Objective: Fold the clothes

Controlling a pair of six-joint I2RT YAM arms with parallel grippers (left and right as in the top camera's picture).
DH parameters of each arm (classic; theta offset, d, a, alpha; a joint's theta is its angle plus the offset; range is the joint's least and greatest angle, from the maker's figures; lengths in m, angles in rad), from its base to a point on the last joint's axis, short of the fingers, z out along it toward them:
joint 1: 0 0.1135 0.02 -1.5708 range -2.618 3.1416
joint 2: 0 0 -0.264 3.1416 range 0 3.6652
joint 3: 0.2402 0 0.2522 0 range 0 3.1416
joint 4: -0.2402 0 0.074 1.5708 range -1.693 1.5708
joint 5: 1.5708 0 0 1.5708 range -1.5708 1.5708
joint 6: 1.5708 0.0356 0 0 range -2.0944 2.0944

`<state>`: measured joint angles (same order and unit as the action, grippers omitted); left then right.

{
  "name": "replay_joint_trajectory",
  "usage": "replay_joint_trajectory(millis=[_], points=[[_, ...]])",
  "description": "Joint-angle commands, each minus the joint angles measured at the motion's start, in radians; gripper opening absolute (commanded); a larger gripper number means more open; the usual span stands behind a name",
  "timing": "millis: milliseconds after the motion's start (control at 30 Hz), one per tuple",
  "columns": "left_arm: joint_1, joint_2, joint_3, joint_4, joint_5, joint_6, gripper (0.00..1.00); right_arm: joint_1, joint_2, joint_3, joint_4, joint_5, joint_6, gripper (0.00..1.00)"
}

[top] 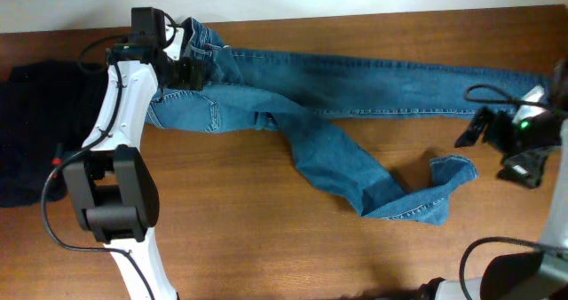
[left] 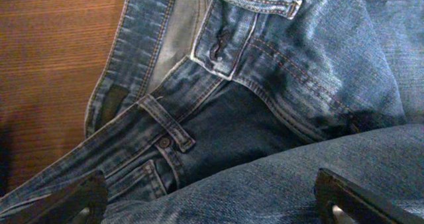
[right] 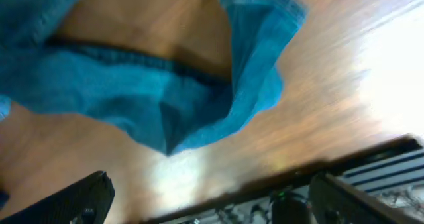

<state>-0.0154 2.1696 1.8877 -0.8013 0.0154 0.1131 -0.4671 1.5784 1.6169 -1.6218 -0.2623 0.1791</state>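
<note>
The blue jeans [top: 337, 96] lie unfolded on the wooden table. The waist is at the far left; one leg runs straight to the right and the other bends toward the front, ending in a curled cuff [top: 451, 171]. My left gripper [top: 189, 72] hovers open over the waist. In the left wrist view the waistband, with a belt loop and button [left: 163, 142], sits just ahead of the spread fingers [left: 79, 196], with denim between them. My right gripper [top: 472, 131] is open above bare wood near the right edge. The cuff [right: 255, 58] lies ahead of it, untouched.
A black garment [top: 35, 131] lies at the table's left edge, beside the left arm's base [top: 111, 193]. The table's edge [right: 318, 168] runs close under the right gripper. A cable [top: 488, 91] loops over the straight leg's end.
</note>
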Motion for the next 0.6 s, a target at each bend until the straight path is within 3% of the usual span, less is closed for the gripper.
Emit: replay_joint_trajectory(millis=[0,200,567], points=[[-0.001,0.003,0.010,-0.001,0.014,0.016,0.99,0.001,-0.096,-0.086,0.041,-0.049,0.003,0.99],[-0.001,0.003,0.010,-0.001,0.014,0.016,1.00,0.001,-0.193,-0.249,0.109,-0.048,0.025,0.99],[-0.001,0.003,0.010,-0.001,0.014,0.016,0.99,0.000,-0.200,-0.466,0.279,-0.018,0.164,0.99]])
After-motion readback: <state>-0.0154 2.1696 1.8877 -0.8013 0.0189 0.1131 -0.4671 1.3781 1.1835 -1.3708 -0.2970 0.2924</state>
